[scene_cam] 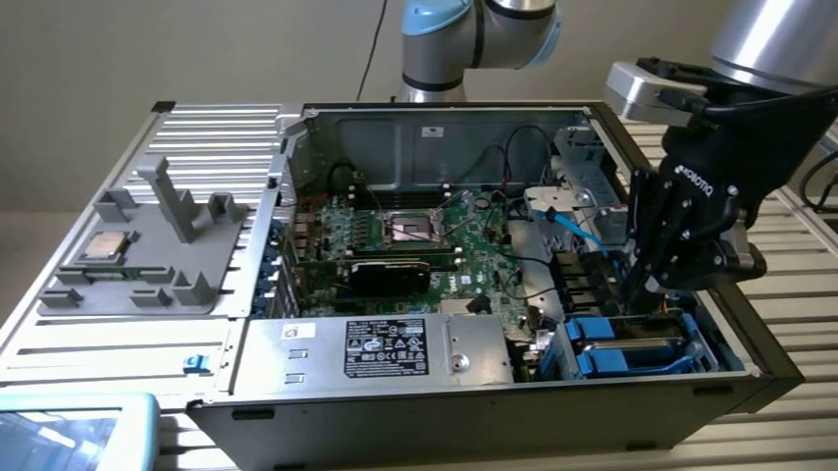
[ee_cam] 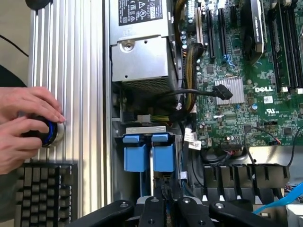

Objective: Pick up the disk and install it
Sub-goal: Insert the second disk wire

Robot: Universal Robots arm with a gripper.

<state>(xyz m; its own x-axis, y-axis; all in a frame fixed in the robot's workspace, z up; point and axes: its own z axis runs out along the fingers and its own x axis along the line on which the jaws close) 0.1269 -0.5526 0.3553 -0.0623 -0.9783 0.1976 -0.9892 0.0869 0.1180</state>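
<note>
The disk (ee_cam: 163,152) stands on edge in the drive bay of the open computer case (scene_cam: 282,157), and its blue carrier tabs (scene_cam: 629,345) face upward beside a second blue tab (ee_cam: 135,152). My gripper (scene_cam: 645,294) reaches down into that bay at the exterior view's right. Its black fingers (ee_cam: 152,208) are drawn close together, just over the blue tabs. In the wrist view the gripper (ee_cam: 162,196) sits below the two tabs. I cannot tell whether the fingers clamp the carrier or only rest against it.
The motherboard (scene_cam: 419,240) fills the case's middle and the silver power supply (scene_cam: 380,348) sits at its front. Cables (scene_cam: 576,221) run near the bay. A grey fixture (scene_cam: 157,245) holding a CPU chip (scene_cam: 105,245) lies at the exterior view's left. A person's hands (ee_cam: 23,125) rest on a knob by a keyboard (ee_cam: 45,194).
</note>
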